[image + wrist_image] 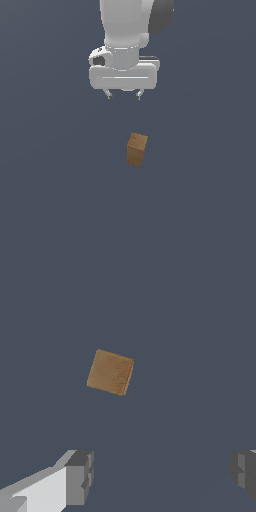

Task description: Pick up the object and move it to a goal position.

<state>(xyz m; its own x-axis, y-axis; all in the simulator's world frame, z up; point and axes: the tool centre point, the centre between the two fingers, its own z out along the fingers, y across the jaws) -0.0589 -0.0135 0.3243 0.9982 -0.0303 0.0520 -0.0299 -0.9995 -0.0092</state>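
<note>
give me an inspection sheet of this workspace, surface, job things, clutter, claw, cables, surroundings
surface: plain dark grey-blue floor, uniform, no marks or edges in either view
job's things: one small brown wood-textured block, standing alone on the surface, turned at an angle to the claw's fingers; wrist view shows its square top face
goal position: no marker seen
clutter: nothing seen
claw: white claw above the block and apart from it, open, nothing between the fingers; dark fingertip pads spread wider than the block
cables: nothing seen
surroundings: nothing seen beyond the white arm; background is the same flat grey-blue
</note>
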